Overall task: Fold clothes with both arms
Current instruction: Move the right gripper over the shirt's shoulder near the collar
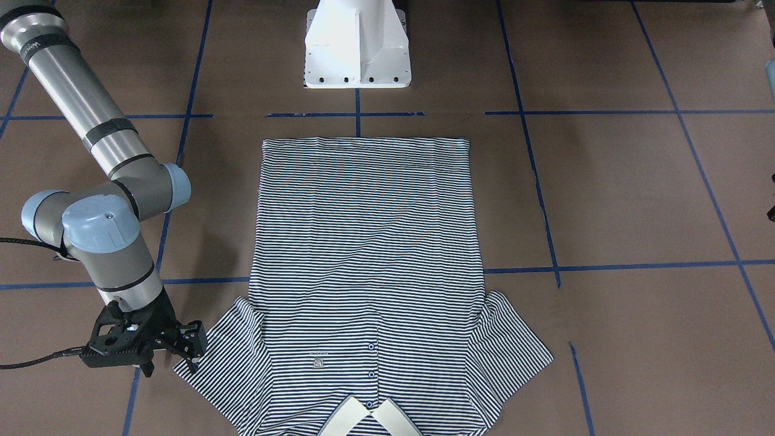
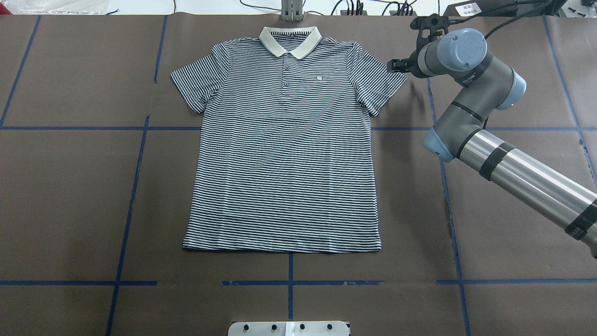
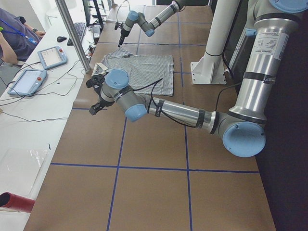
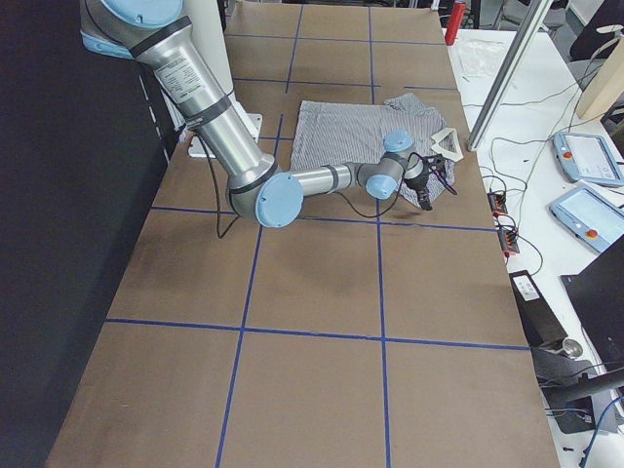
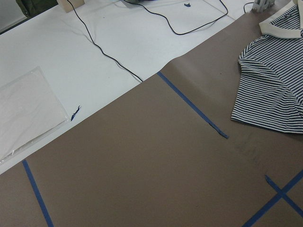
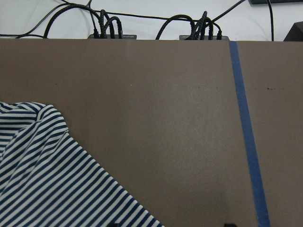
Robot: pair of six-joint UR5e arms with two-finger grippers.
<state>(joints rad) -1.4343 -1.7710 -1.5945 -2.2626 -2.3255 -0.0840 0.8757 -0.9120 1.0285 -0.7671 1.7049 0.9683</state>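
The left arm reaches high over the brown bench on the shirt's left side. Its tool hangs near the bench's edge on the operators' side, apart from the cloth. It appears only in the side view, where it stands wide open. A printed label on this arm's upright tube is too small to read.

In the middle of the bench lies one polo shirt, flat and face up. Its hem is toward the white pedestal and its cream collar toward the far edge, with both short sleeves spread out. Three buttons show on the placket. The single chest logo is too small to read.

The right arm comes in on the right. Its tool sits low at the outer hem of the sleeve on that side. Its two fingers are spread wide and grip nothing. In the wrist view one fingertip shows over the striped hem and the other over bare bench; whether either touches the cloth cannot be told.

Blue tape lines divide the bench into squares.
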